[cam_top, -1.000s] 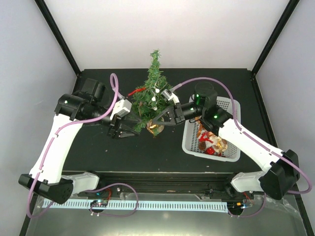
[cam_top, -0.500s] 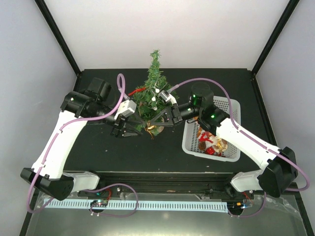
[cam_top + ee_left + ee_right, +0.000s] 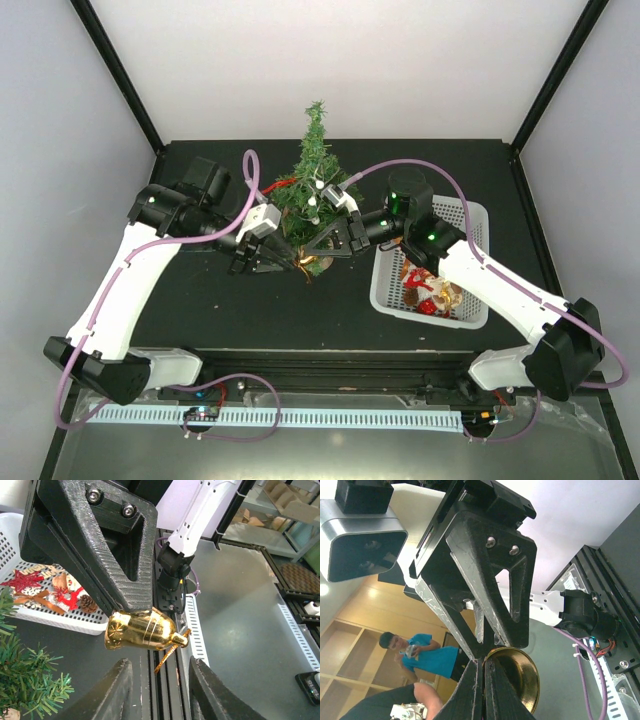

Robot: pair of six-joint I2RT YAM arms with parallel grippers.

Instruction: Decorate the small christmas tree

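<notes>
Right tool (image 3: 482,677) pinched shut on a gold bell (image 3: 142,630) beside the small christmas tree (image 3: 312,185), upright at the table's (image 3: 200,305) rear middle — the left tool (image 3: 160,667), partly open, has edged in toward the bell; we read a handover, this bell not yet hung

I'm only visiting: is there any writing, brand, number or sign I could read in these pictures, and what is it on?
No text can be read anywhere.
A gold cut-out piece in the white basket may be lettering, but it is too small and blurred to read.
The gold bell shows only a star-like pattern, no words.
The small christmas tree and the arms carry no visible labels.
</notes>
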